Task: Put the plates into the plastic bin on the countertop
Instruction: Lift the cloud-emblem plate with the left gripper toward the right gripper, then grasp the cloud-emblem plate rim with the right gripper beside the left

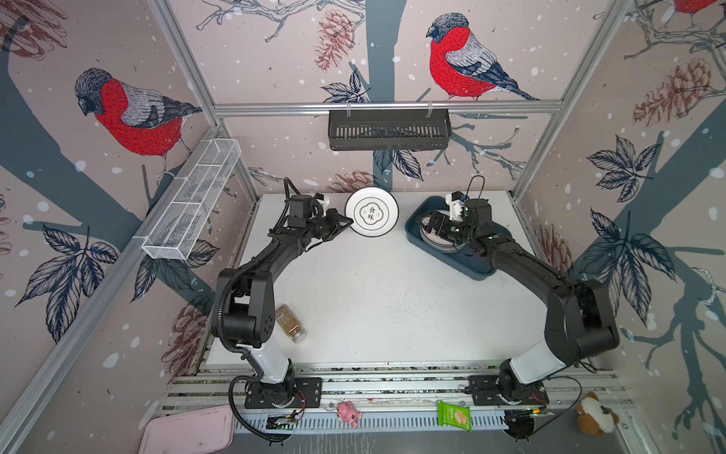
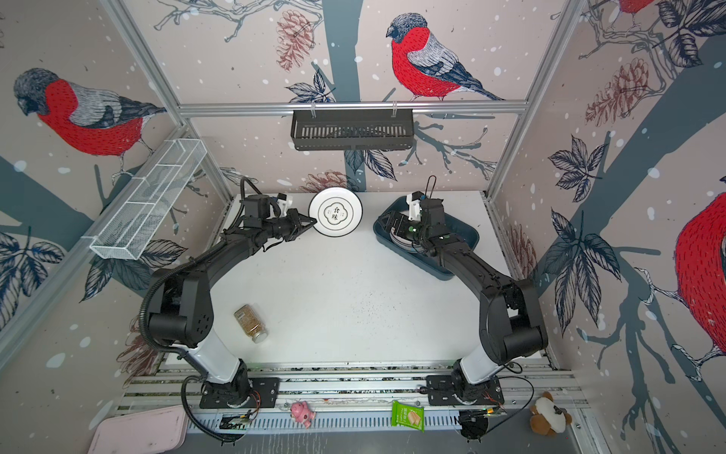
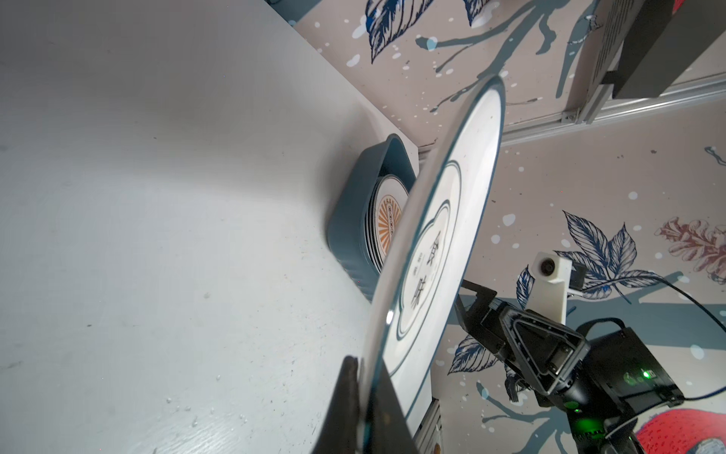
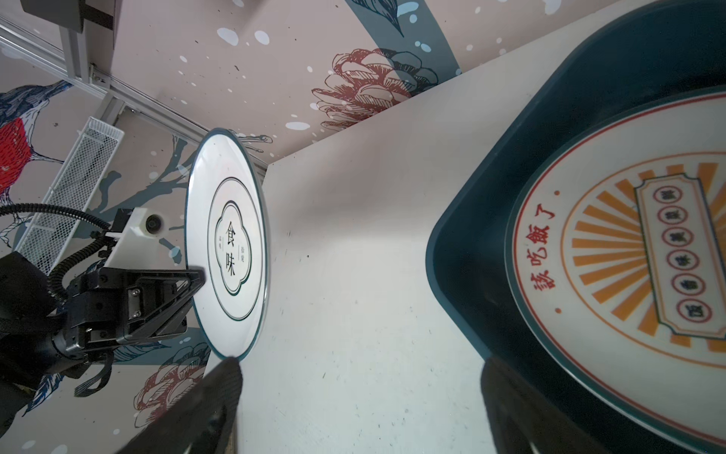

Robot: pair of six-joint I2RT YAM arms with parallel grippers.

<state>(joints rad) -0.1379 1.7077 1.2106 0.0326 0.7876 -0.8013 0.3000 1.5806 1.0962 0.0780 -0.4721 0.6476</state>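
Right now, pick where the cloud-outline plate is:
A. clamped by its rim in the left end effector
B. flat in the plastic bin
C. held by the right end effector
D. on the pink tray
A: the left end effector is shut on the rim of the cloud-outline plate, which is apart from the plastic bin.

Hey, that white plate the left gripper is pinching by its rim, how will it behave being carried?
The plate looks rigid: it holds flat though the left gripper pinches only one edge. Its glossy glaze, glinting in the left wrist view, suggests it could slip or pivot. Probably breakable if dropped on the countertop.
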